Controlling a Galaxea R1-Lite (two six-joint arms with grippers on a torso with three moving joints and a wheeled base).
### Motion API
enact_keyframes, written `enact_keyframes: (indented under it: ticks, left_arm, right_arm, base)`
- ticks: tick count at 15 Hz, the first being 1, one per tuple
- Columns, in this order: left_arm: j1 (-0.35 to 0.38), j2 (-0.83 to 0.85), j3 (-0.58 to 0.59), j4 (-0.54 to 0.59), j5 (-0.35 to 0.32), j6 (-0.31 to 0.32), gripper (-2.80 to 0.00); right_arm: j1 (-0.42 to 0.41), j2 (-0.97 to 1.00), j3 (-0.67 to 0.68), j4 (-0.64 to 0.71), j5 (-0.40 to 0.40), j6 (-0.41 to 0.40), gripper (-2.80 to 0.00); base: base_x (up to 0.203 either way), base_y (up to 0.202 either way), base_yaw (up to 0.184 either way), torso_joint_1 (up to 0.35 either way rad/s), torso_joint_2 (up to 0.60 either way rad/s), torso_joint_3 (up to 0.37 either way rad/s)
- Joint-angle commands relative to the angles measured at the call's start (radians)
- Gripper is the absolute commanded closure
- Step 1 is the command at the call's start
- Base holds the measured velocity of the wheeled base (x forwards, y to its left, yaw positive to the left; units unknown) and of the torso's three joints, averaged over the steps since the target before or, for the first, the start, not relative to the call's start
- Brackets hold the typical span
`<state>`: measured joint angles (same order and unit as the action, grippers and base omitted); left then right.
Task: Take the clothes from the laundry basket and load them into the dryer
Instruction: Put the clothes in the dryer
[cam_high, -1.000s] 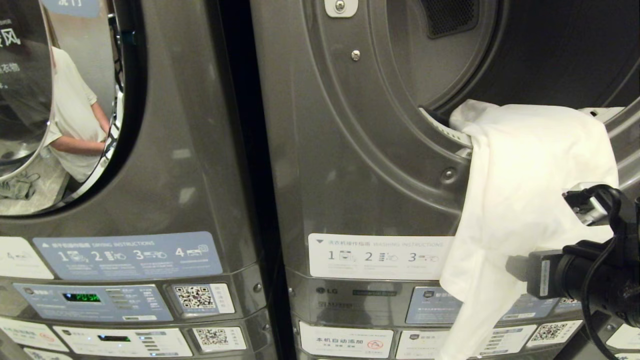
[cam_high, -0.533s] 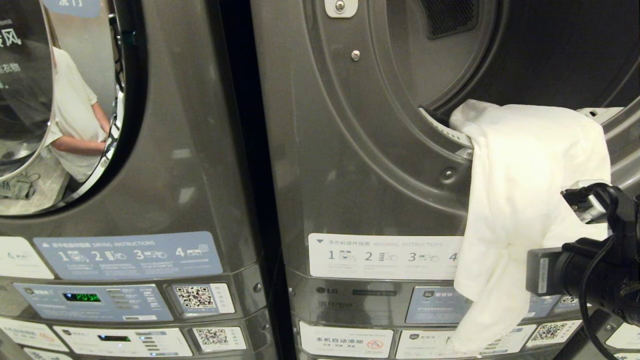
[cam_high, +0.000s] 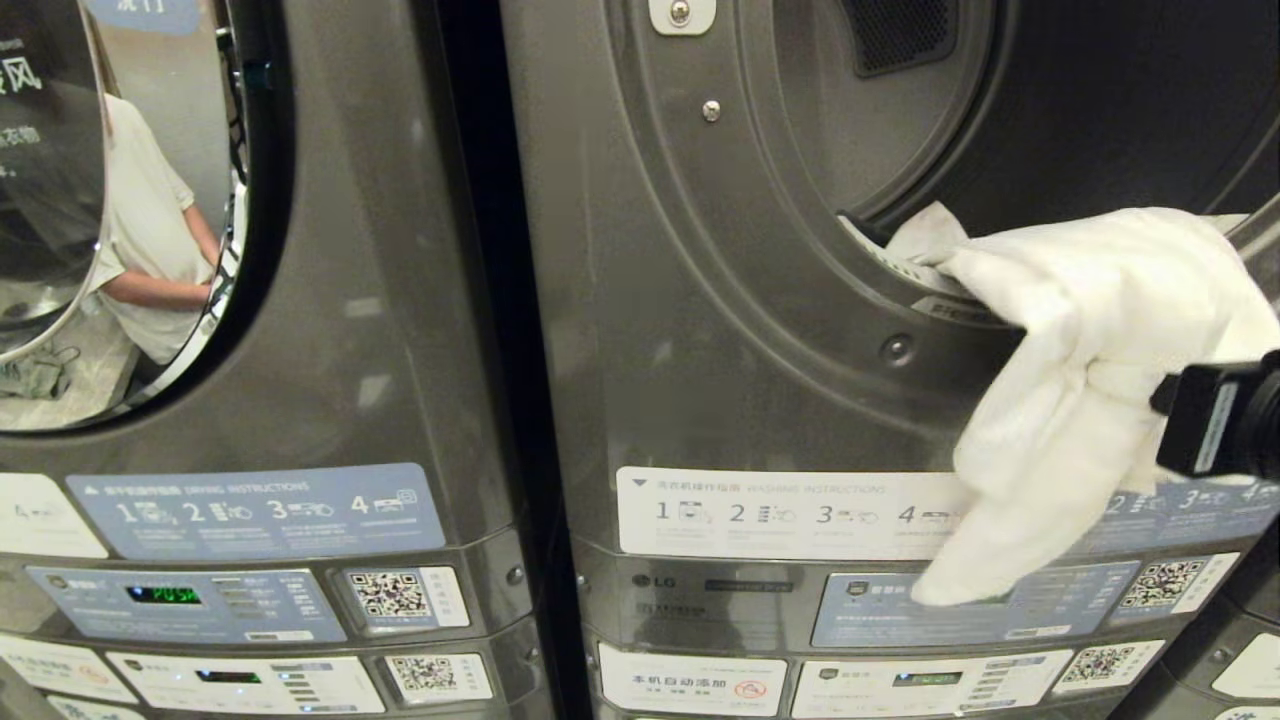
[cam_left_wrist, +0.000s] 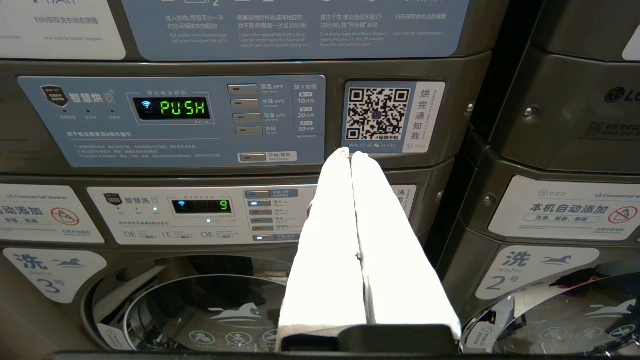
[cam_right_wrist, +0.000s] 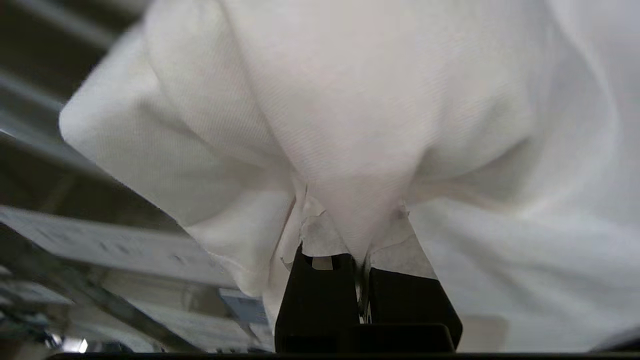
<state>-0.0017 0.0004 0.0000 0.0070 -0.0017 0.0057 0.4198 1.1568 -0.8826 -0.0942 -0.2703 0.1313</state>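
Note:
A white garment (cam_high: 1080, 330) lies over the lower rim (cam_high: 900, 265) of the open dryer drum (cam_high: 1080, 110), with a bunched part hanging down the front. My right gripper (cam_right_wrist: 357, 220) is shut on a fold of this white cloth (cam_right_wrist: 350, 125). In the head view only the arm's black wrist (cam_high: 1215, 420) shows at the right edge, its fingers buried in the fabric. My left gripper (cam_left_wrist: 350, 152) is parked low and shut on nothing, its white fingers facing a control panel (cam_left_wrist: 170, 120). The laundry basket is out of view.
A second machine stands on the left; its round door (cam_high: 150, 230) reflects a person in a white shirt. Instruction stickers (cam_high: 770, 512) and control panels (cam_high: 190, 600) run below both drums. Washer doors (cam_left_wrist: 210, 310) sit lower down.
The right gripper has closed on the hanging cloth and risen toward the drum opening. The garment's hanging end has lifted and bunched up, uncovering the stickers beneath it. The left arm has kept still.

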Motion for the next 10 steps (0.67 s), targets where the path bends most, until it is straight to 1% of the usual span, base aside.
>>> enact_keyframes:
  ticks: [1,3,4,5,7,10]
  left_arm:
    - [0.000,0.000,0.000,0.001,0.000,0.000,0.00]
    - [0.000,0.000,0.000,-0.001,0.000,0.000,0.00]
    - [0.000,0.000,0.000,0.001,0.000,0.000,0.00]
    - [0.000,0.000,0.000,-0.001,0.000,0.000,0.00]
    - [0.000,0.000,0.000,0.000,0.000,0.000,0.00]
    - [0.000,-0.001,0.000,-0.001,0.000,-0.001,0.00]
  right_arm:
    - [0.000,0.007,-0.126,0.007,0.001,0.000,0.00]
    - [-0.001,0.109,-0.298,0.014,0.002,-0.008,0.00]
    - [-0.001,0.168,-0.363,0.008,0.001,-0.026,0.00]
    - [-0.004,0.233,-0.414,-0.025,-0.001,-0.059,0.00]
    - [-0.027,0.360,-0.472,-0.159,-0.020,-0.145,0.00]
    - [-0.101,0.592,-0.586,-0.430,-0.049,-0.314,0.00]
  base:
    - [0.000,0.000,0.000,0.000,0.00,0.000]
    - [0.000,0.000,0.000,0.000,0.00,0.000]
    - [0.000,0.000,0.000,0.000,0.00,0.000]
    - [0.000,0.000,0.000,0.000,0.00,0.000]
    - [0.000,0.000,0.000,0.000,0.00,0.000]
    - [0.000,0.000,0.000,0.000,0.00,0.000]
